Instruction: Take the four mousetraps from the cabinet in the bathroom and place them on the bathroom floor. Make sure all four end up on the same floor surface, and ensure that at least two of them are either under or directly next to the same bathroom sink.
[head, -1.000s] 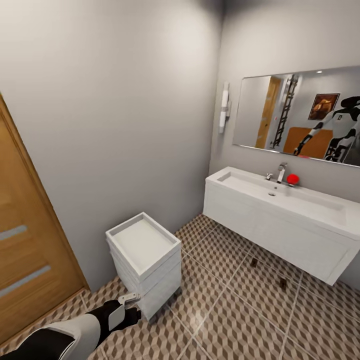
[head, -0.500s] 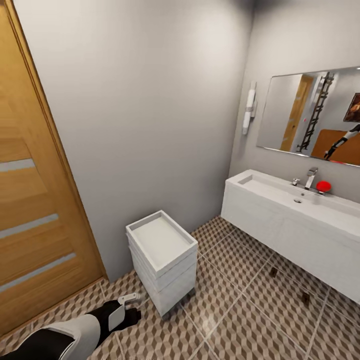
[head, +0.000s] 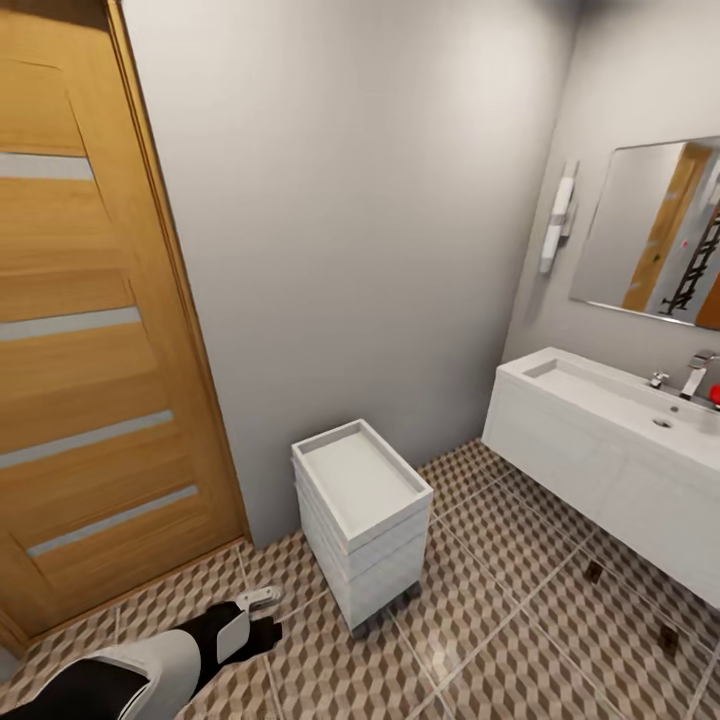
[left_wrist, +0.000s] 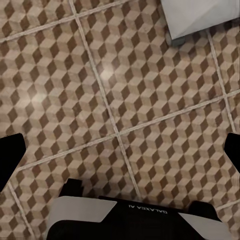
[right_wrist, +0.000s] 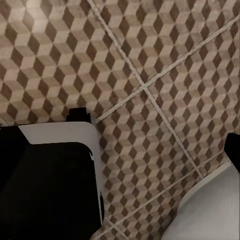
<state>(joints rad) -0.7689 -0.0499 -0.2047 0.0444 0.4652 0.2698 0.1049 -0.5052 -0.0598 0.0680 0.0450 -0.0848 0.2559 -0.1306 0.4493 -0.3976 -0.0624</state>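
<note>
The sink (head: 610, 440) hangs on the wall, and two mousetraps (head: 594, 572) (head: 669, 640) lie on the bathroom floor (head: 500, 640) just below its front edge. A small white drawer unit (head: 362, 520) stands on the tiles near the wall, beside the wooden door (head: 90, 350). The left gripper (head: 262, 612) hovers low over the floor; its fingers (left_wrist: 10, 155) stand wide apart, holding nothing. I cannot tell how the right gripper's fingers stand.

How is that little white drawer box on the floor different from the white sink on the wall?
The drawer unit stands on the tiled floor on short feet; the sink hangs off the wall with floor showing beneath it. The unit is narrow and stacked; the sink is wide, with a chrome tap. Both are white.
</note>
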